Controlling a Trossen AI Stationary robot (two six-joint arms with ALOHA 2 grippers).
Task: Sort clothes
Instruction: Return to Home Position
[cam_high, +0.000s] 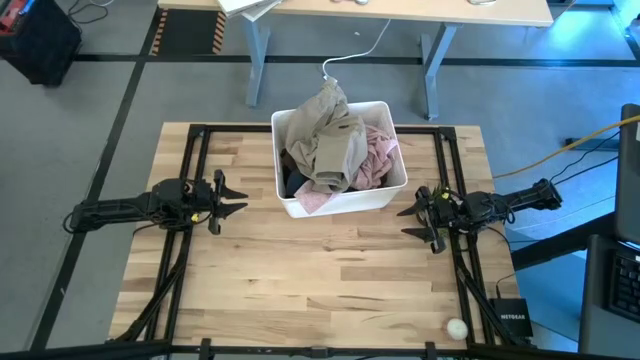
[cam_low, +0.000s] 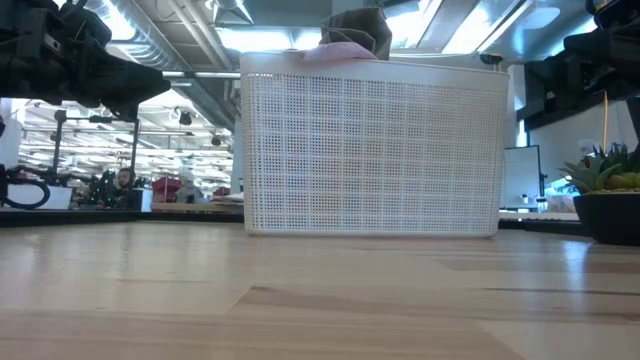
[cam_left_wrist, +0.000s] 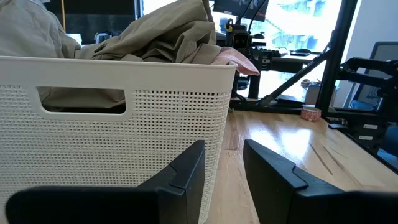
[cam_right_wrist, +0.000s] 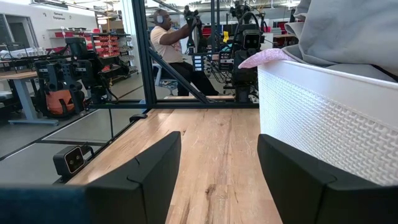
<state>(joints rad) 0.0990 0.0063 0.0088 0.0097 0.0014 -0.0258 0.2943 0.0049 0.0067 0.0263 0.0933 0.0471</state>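
Observation:
The clothes fill a white perforated bin (cam_high: 345, 200) at the middle of the table's far half. A khaki-beige garment (cam_high: 328, 140) is heaped on top, rising above the rim, with a pale pink one (cam_high: 375, 160) beside it and a dark one (cam_high: 292, 180) at the bin's left. My left gripper (cam_high: 235, 196) hangs level to the left of the bin, open, nothing between its fingers (cam_left_wrist: 186, 180). My right gripper (cam_high: 410, 220) hangs level to the right of the bin, open wider, also empty (cam_right_wrist: 219, 180).
The bin stands on a bare wooden tabletop (cam_high: 320, 290). A small white ball (cam_high: 456, 327) lies near the table's near right corner. A potted plant (cam_low: 605, 195) stands at the right in the low view. A person (cam_right_wrist: 171, 43) works beyond the table.

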